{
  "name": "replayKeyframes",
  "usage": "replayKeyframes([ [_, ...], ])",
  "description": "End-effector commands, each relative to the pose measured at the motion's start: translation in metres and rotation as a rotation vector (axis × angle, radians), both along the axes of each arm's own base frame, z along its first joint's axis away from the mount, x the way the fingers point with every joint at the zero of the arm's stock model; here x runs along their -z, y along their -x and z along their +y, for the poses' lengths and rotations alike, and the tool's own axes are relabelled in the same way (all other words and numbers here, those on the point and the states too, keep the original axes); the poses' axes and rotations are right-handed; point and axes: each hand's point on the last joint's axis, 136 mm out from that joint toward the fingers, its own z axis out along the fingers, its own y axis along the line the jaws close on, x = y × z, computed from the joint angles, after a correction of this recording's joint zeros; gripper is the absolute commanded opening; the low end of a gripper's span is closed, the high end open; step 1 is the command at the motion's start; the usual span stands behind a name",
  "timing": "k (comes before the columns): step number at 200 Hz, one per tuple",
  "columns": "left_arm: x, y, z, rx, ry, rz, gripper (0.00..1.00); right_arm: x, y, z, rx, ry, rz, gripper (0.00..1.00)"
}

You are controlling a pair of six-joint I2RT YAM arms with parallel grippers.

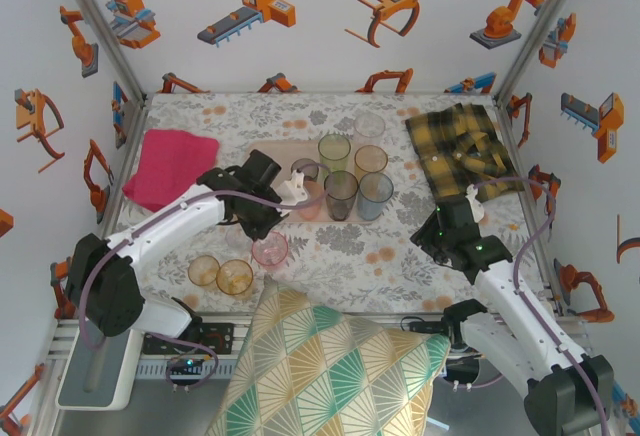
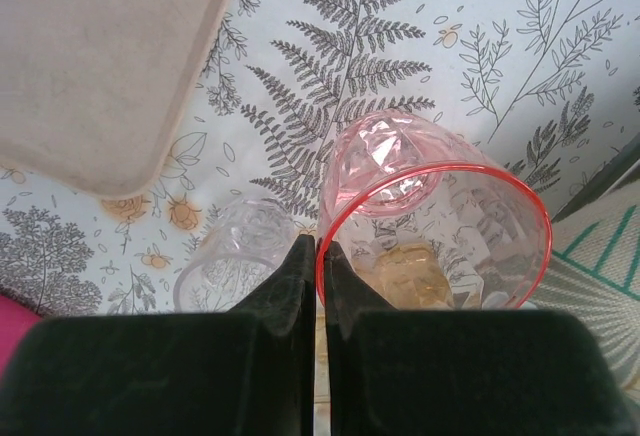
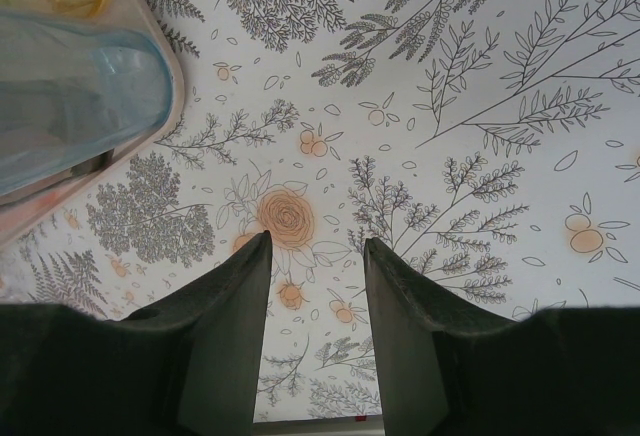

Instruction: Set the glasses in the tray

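The left tool (image 2: 318, 256) is clamped on the near rim of a pink glass (image 2: 430, 221), with 1 finger inside the wall and 1 outside. That glass is off the tray (image 2: 100, 56), over the floral table (image 2: 520, 36) near the tray's corner. I cannot tell whether it rests on the table. A clear glass (image 2: 235, 256) stands just beside it, and 2 amber glasses (image 1: 235, 277) sit on the table nearby. The right tool (image 3: 315, 241) hangs over bare table, its fingers apart with nothing between them. A blue glass (image 3: 70, 96) stands in the tray, along with a green glass (image 1: 334, 149) and a smoky grey glass (image 1: 340, 193).
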Motion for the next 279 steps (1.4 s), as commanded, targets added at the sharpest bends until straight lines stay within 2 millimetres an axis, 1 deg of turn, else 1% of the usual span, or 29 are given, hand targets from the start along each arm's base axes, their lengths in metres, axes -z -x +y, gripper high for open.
replayKeyframes([
  [1,-0.021,0.002,-0.001,-0.01,0.012,-0.004,0.05,-0.002,-0.001,-0.003,0.019,-0.004,-0.014,0.42],
  [39,-0.032,-0.002,-0.002,-0.021,0.016,-0.023,0.04,-0.002,0.0,-0.003,0.015,-0.002,-0.013,0.42],
  [88,-0.042,0.0,0.001,-0.025,0.018,-0.024,0.04,-0.005,-0.001,-0.003,0.005,0.007,-0.012,0.42],
  [130,-0.067,-0.01,0.005,-0.04,0.012,-0.078,0.04,-0.005,-0.002,-0.004,0.004,0.011,-0.01,0.42],
  [156,-0.085,-0.026,0.004,-0.058,0.03,-0.107,0.04,-0.004,-0.001,-0.004,0.005,0.011,-0.007,0.42],
  [159,-0.09,-0.029,0.003,-0.06,0.038,-0.118,0.04,-0.004,-0.001,-0.004,0.004,0.011,-0.006,0.42],
  [185,-0.109,-0.058,0.005,-0.107,0.068,-0.153,0.04,-0.003,0.001,-0.004,0.002,0.007,-0.007,0.42],
  [224,-0.131,-0.118,0.009,-0.192,0.104,-0.198,0.03,-0.004,0.002,-0.004,-0.001,0.0,-0.008,0.42],
  [244,-0.134,-0.15,0.007,-0.227,0.11,-0.221,0.03,-0.005,0.001,-0.003,-0.002,-0.002,-0.006,0.42],
  [252,-0.14,-0.161,0.006,-0.244,0.126,-0.234,0.02,-0.006,0.001,-0.003,-0.001,-0.003,-0.006,0.42],
  [255,-0.137,-0.166,0.006,-0.252,0.126,-0.227,0.03,-0.005,0.0,-0.003,-0.002,-0.004,-0.005,0.42],
  [259,-0.139,-0.173,0.005,-0.261,0.136,-0.232,0.03,-0.005,0.0,-0.003,-0.003,-0.003,-0.003,0.42],
  [279,-0.135,-0.202,0.001,-0.297,0.156,-0.228,0.02,-0.004,0.0,-0.001,-0.005,-0.006,0.006,0.42],
])
